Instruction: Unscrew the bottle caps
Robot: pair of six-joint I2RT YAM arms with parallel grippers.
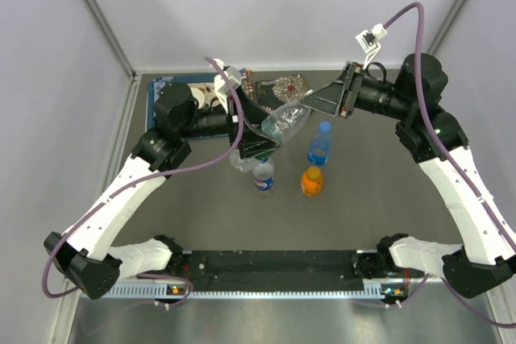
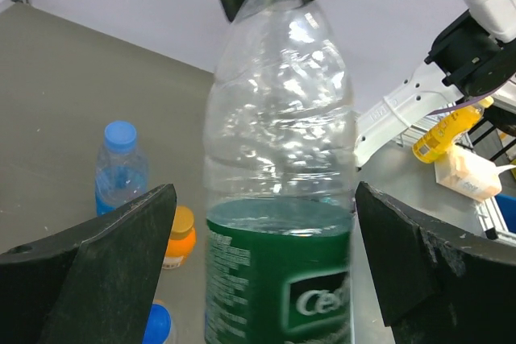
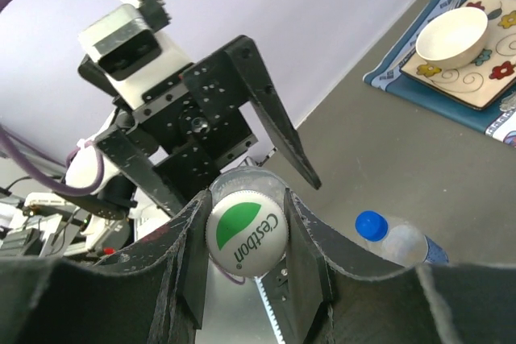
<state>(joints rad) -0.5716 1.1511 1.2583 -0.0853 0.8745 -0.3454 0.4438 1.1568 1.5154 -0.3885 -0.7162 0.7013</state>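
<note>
Green-label bottle lies tilted between the arms, with the right gripper pinched on its white cap and the left gripper spread wide astride the body, untouching; the left should clamp the body firmly before the right twists, lest bottle and cap spin together.
</note>
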